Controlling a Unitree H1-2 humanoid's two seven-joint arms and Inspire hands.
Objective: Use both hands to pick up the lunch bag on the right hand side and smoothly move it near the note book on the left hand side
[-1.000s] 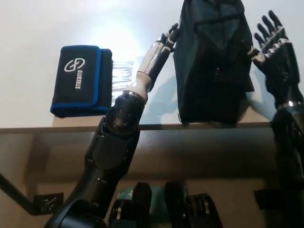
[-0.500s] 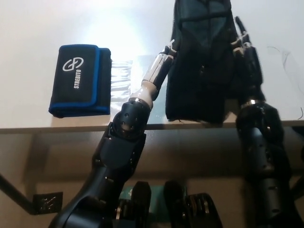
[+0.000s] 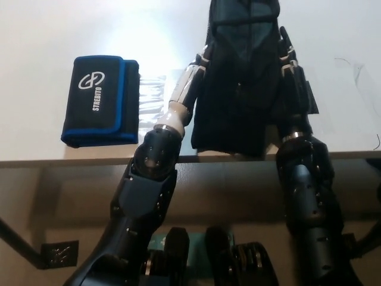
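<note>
Lunch bag [image 3: 241, 77] at 12 o'clock, pressed between left hand [image 3: 189, 83] and right hand [image 3: 293, 89], both gripping its sides. Notebook [image 3: 100, 100] at 9 o'clock on table [image 3: 47, 36].

A: What's out of sight here?

B: The top of the lunch bag [image 3: 238, 77] runs past the upper edge of the picture. Its left side covers part of the left hand's fingertips, but most of the hand [image 3: 205, 52] shows.

A: And the right hand [image 3: 292, 83]?

B: Dark against the dark bag, so I can't tell how firmly it presses or whether it grips. The thin thing [image 3: 351, 65] on the table [image 3: 59, 30] at far right is too small to tell.
</note>
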